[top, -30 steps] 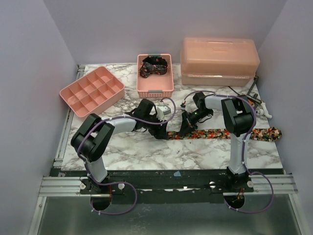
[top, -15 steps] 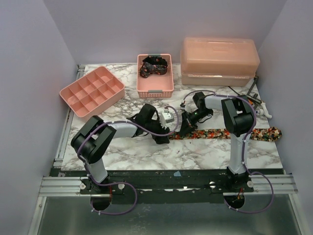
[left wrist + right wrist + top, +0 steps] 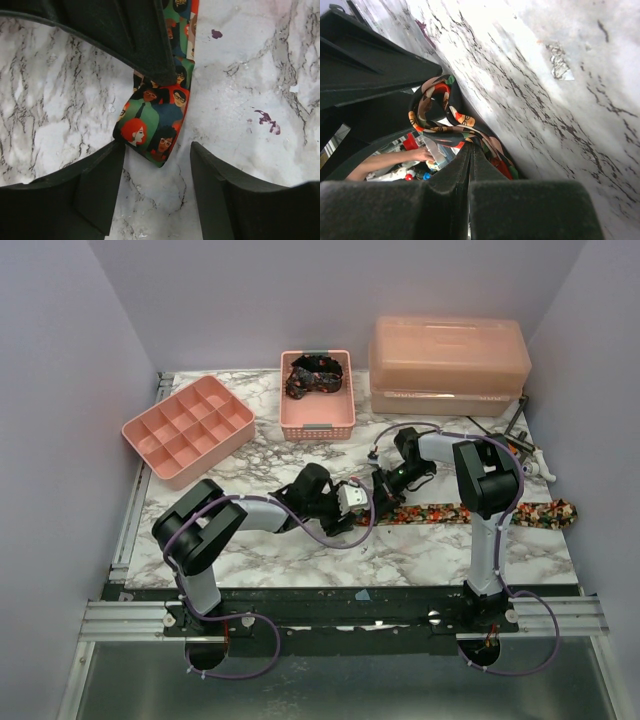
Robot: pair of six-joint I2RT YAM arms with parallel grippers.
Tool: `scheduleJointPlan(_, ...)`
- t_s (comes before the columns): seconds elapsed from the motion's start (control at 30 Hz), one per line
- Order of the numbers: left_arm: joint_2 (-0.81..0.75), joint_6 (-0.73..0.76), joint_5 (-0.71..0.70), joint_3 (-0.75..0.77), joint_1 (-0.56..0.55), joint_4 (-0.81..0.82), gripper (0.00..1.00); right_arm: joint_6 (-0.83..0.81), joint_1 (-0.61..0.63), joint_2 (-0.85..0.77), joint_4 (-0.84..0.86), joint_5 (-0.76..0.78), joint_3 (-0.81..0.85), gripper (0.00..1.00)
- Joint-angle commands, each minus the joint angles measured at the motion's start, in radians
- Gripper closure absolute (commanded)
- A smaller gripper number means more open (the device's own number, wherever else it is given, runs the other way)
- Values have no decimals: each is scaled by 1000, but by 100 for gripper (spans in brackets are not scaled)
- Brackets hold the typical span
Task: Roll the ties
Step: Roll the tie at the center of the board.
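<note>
The first turn of the roll is being set up at the pointed end of the patterned tie (image 3: 152,117), which is lying flat across the marble table (image 3: 260,550) with its other end trailing toward the right edge. The right gripper (image 3: 470,150) is pinching a small loop of fabric just behind the tip, jaws pressed together. The left gripper (image 3: 156,170) is hovering with its fingers spread on either side of the tip, grasping nothing. Next, it probably needs to close on the tip and fold it onto that loop. The grippers are crowding each other, leaving little room. A second tie (image 3: 314,373) is sitting bunched in the pink basket (image 3: 318,426); the divided tray (image 3: 200,415) and lidded box (image 3: 448,358) are standing well apart.
</note>
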Motion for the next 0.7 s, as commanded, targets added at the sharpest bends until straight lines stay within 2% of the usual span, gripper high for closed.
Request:
scheduleJointPlan(0.0,-9,44,-63,-49,5,26,36,-140,1,69,62,320,-31,97)
scheduleJointPlan(0.1,-14,98,20,-44,4,-15,32,-166,1,68,50,331,-32,97)
scheduleJointPlan(0.3,28,118,50,0,4,-88,31,-191,1,69,36,341,-15,97)
scheduleJointPlan(0.37,48,126,79,29,3,-142,36,-188,1,71,36,344,-12,97)
scheduleJointPlan(0.57,9,123,151,32,2,-158,61,-157,1,84,58,347,-10,97)
scheduleJointPlan(0.67,-18,89,184,46,-1,-149,65,-141,1,87,69,343,-13,97)
